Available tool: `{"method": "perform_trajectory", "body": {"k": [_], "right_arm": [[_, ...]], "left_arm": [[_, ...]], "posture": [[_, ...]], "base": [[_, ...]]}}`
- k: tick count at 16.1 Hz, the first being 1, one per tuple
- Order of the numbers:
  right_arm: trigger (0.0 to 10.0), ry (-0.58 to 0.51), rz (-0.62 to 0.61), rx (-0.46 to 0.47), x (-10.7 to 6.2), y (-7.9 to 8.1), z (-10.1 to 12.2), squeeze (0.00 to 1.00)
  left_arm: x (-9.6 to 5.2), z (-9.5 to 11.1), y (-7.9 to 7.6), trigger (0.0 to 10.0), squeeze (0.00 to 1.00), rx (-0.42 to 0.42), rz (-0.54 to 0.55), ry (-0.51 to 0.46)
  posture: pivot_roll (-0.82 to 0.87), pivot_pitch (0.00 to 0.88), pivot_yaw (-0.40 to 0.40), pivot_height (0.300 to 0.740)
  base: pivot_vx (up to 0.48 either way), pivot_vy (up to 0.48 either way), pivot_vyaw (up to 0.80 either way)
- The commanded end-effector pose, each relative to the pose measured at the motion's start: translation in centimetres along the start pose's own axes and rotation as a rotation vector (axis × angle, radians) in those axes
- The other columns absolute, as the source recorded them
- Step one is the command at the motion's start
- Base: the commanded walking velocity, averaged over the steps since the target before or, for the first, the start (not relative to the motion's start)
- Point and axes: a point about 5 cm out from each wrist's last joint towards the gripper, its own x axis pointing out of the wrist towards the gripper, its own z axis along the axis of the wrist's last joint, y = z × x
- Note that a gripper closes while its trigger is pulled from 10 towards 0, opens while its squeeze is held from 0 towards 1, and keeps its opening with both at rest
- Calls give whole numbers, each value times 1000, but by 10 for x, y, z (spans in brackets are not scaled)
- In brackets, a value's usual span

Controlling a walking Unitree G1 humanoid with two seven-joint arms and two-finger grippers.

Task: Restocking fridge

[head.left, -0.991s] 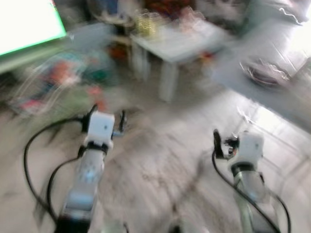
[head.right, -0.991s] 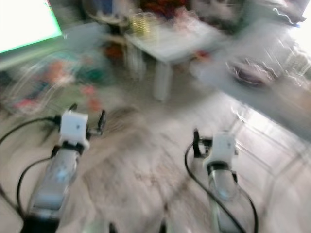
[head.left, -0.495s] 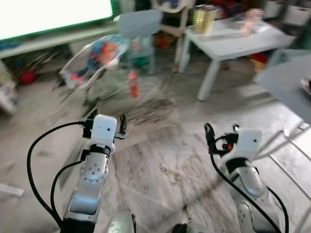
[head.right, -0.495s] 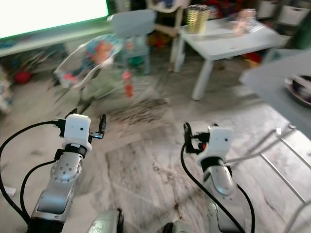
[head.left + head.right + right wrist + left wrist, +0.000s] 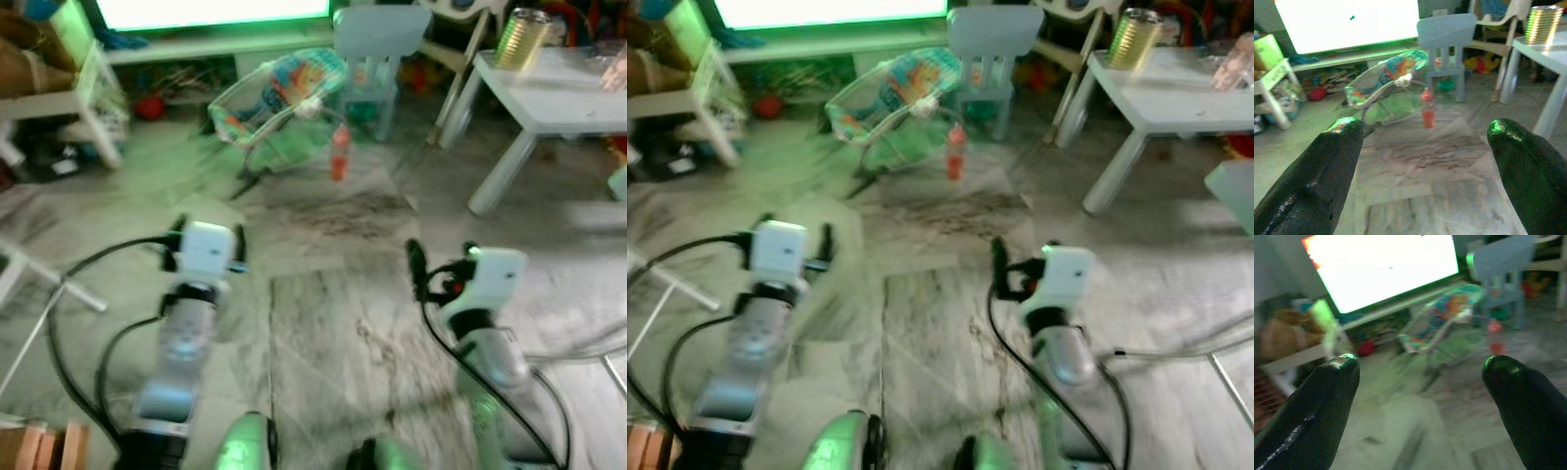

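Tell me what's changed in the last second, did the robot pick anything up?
No. Only the view swung left: the white table now sits at the right edge, the baby bouncer near the middle. Both the left gripper and right gripper stay open and empty over the floor.

Floor (image 5: 323,323) veined marble-look, smooth; gripper fingers (image 5: 1308,181) glossy black plastic; matt white desk (image 5: 1176,93); ribbed shiny gold can (image 5: 1134,37) on desk; silver metal arms.

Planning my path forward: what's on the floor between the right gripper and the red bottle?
Bare marbled floor, as the right wrist view shows; the right gripper is open and empty, the red bottle standing beside the baby bouncer.
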Motion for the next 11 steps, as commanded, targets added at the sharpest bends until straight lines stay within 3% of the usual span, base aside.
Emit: {"method": "perform_trajectory", "body": {"k": [1, 9, 10, 11], "right_arm": [[10000, 34, -36, -4, -3, -10, -6, 0], [10000, 20, -39, -1, 1, -10, -6, 0], [10000, 13, -38, -26, 1, -12, -6, 0], [10000, -9, -31, -128, -4, -15, -6, 0]], "left_arm": [[-1, 2, -8, 10000, 0, -4, -24, -2], [1, -1, -6, 10000, 0, -13, -22, 4], [0, -6, -3, 10000, 0, -18, -15, 14], [-7, -15, 7, 10000, 0, -1, 10, 37]], "posture": [[51, 92, 14, 740], [61, 83, 14, 740], [65, 74, 10, 740], [71, 65, 6, 740]], "base": [[-360, 0, 0], [-303, 0, 0], [0, 0, 0], [0, 0, 0]]}}
